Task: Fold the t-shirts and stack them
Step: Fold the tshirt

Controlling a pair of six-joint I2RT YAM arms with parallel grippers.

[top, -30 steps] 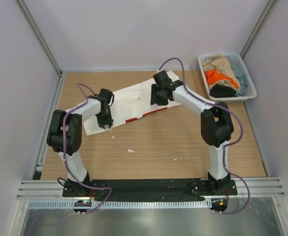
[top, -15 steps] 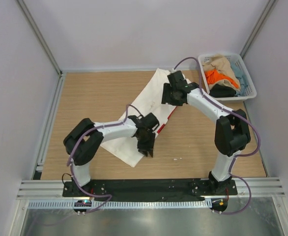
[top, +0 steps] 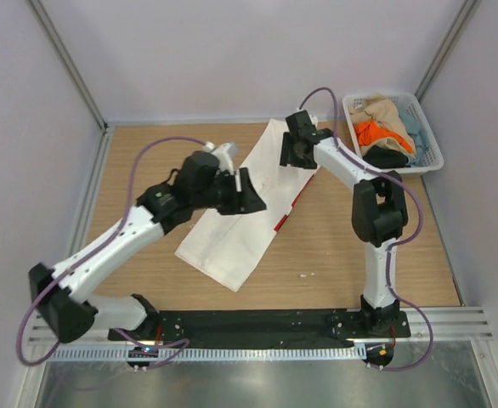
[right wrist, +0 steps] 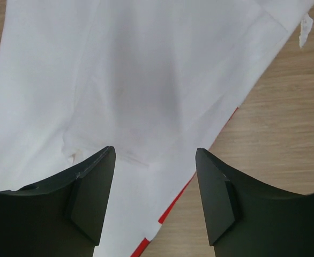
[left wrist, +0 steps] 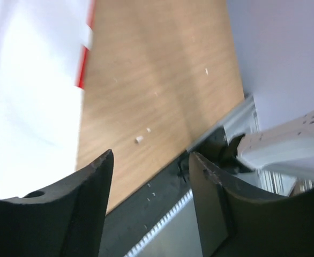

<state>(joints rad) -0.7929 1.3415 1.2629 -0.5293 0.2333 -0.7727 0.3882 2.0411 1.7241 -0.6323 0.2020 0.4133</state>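
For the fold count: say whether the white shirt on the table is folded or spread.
Folded: the white shirt lies as a narrow strip, red print showing only along one edge.

Pale lilac walls (top: pixel 232 51), wooden table (top: pixel 334 246) — aluminium corner posts (top: pixel 68 64), even light

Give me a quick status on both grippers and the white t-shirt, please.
White t-shirt flat on table, a long strip. Left gripper open, empty, above its middle. Right gripper open, empty, over its far end. Nothing in the way.
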